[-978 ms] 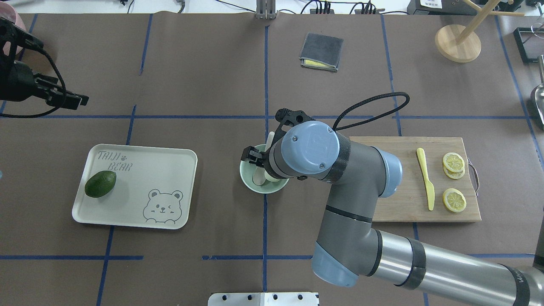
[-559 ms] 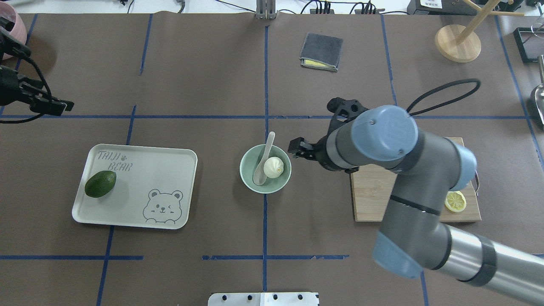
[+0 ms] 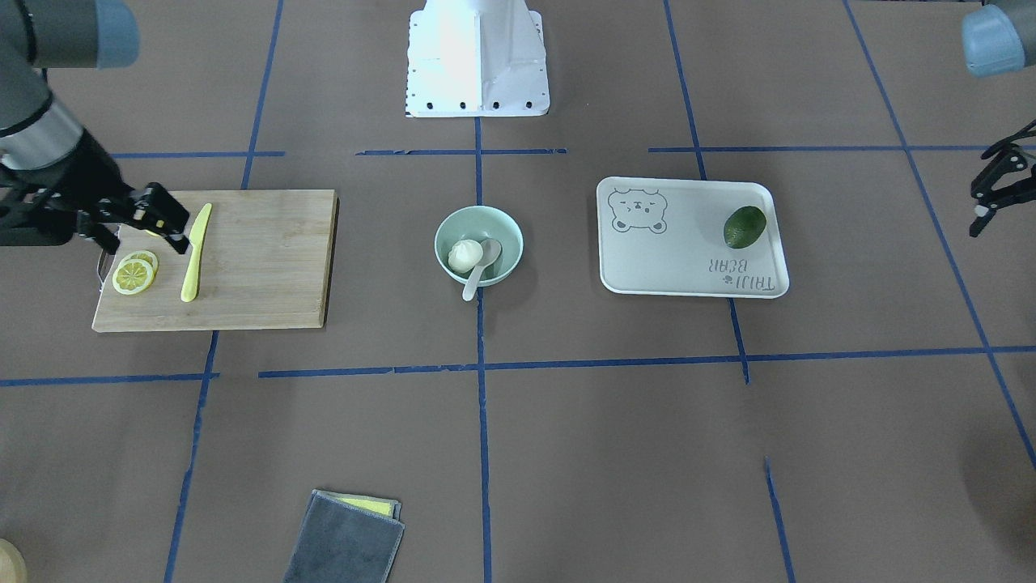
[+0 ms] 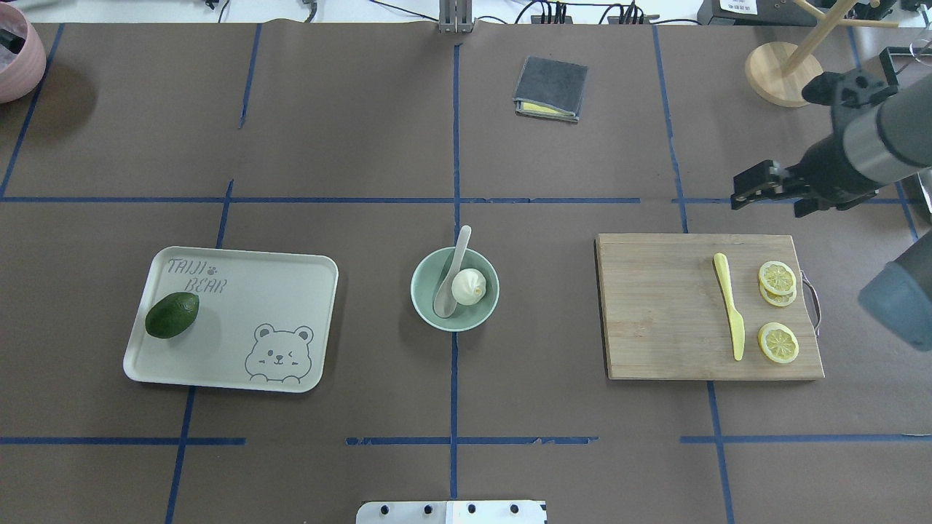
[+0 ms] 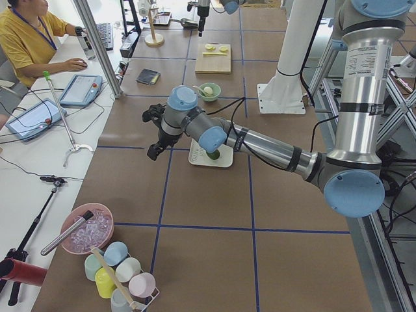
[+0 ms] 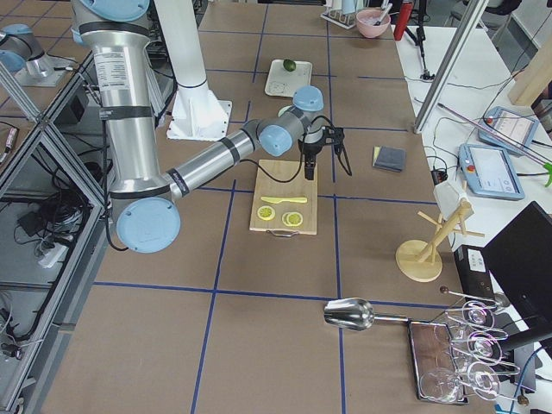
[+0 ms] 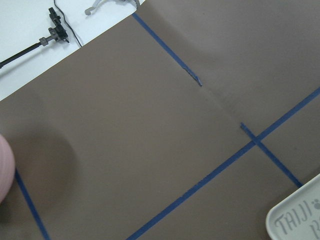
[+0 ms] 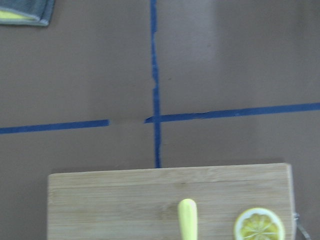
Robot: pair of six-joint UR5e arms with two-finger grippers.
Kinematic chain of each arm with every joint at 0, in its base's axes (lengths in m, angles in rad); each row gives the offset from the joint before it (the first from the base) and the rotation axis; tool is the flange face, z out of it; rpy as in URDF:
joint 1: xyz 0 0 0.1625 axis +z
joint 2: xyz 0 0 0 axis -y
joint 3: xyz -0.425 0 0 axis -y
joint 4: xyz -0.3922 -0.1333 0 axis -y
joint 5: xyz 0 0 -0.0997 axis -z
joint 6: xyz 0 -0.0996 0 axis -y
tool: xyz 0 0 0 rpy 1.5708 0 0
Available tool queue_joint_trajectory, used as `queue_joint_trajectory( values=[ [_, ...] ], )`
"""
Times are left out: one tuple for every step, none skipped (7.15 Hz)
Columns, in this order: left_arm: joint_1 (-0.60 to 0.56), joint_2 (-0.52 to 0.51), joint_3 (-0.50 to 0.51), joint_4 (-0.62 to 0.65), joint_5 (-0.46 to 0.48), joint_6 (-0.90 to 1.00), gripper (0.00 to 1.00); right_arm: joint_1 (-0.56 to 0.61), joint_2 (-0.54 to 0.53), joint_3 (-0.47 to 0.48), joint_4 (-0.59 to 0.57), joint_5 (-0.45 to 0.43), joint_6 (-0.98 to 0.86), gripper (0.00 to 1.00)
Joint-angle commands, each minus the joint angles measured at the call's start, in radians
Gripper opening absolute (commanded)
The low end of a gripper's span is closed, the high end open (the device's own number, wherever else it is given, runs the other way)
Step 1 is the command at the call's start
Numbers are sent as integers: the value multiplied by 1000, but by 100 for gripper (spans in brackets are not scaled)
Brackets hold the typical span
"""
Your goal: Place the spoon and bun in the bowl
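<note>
Nearest the robot, the white base plate (image 4: pixel 451 511) sits at the table's edge. Further out, three things lie in a row across the brown table. On the robot's left is a cream bear-print tray (image 4: pixel 291 291) with a green avocado (image 4: pixel 172 315) on it. In the middle is the mint-green bowl (image 4: pixel 420 306). It holds the white bun (image 4: pixel 469 286), and just beside the bun lies the scoop of the pale spoon (image 4: pixel 453 273), whose handle leans out over the bowl's far rim. On the robot's right is a wooden cutting board (image 4: pixel 655 313) carrying a yellow knife (image 4: pixel 729 306) and lemon slices (image 4: pixel 778 278). Just past the board's far edge, the right gripper (image 4: pixel 746 188) hangs in the air, its claw spread and holding nothing. The left gripper (image 3: pixel 981 201) is raised far out on the robot's left, well apart from the tray, claw likewise parted and empty. Farthest away lie a folded grey cloth (image 4: pixel 551 89), a wooden stand (image 4: pixel 784 73) and a pink bowl (image 4: pixel 18 54).
</note>
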Motion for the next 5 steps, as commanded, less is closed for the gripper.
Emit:
queue_joint_trajectory(
  values=[
    [-91, -77, 4, 285, -2, 115, 99, 245, -100, -74, -8, 147, -335, 100],
    [-98, -70, 26, 376, -10, 117, 99, 306, -131, -137, -8, 149, -487, 100],
    [-101, -32, 40, 463, -116, 110, 100, 351, -143, -201, -9, 166, -635, 100],
    [-102, -1, 13, 478, -178, 110, 100, 389, -145, -247, -9, 197, -702, 100],
    [-99, 22, 29, 472, -164, 115, 100, 401, -143, -272, -9, 194, -732, 100]
  ],
)
